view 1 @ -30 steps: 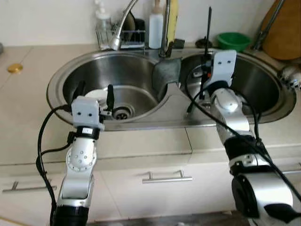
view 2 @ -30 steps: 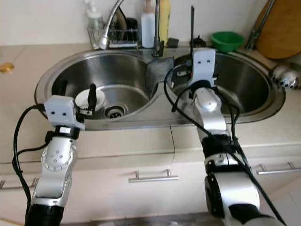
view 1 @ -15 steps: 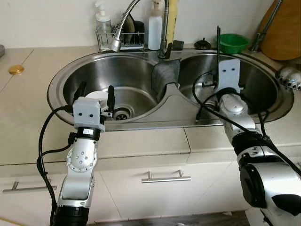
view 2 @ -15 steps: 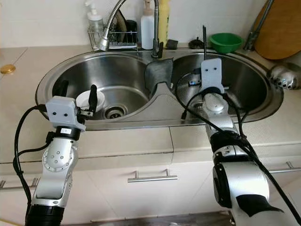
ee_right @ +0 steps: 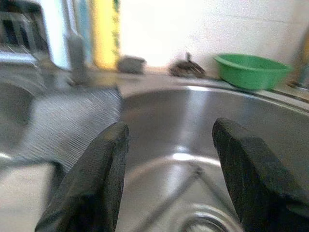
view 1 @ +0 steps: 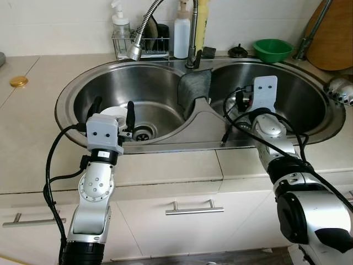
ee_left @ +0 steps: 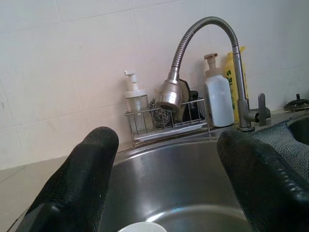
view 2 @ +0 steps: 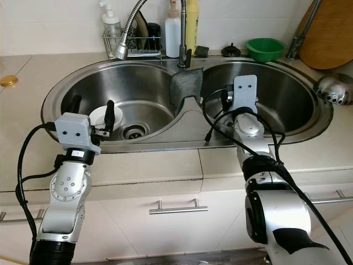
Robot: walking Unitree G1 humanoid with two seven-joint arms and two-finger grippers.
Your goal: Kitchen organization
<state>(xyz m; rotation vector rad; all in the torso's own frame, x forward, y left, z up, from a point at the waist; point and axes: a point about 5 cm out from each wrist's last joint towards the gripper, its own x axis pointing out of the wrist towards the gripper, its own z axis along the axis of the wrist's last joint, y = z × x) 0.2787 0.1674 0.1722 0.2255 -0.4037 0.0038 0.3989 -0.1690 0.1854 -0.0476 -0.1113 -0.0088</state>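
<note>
No readable labels. Left gripper [view 1: 112, 108] fingers spread, empty, over round white cup [view 1: 115, 112] in left basin of steel double sink [view 1: 66, 91]. Right gripper [ee_right: 166, 169] fingers spread, empty, above right basin. Grey ribbed cloth [view 1: 194, 88] on divider; green plastic bowl [view 1: 272, 49] behind, coiled-metal faucet [ee_left: 193, 53]

A home kitchen: a steel double sink [view 1: 71, 91] set in a beige counter [view 1: 33, 138], a faucet [view 1: 144, 25], soap bottles [view 1: 182, 33], and drawers [view 1: 193, 212] below.
</note>
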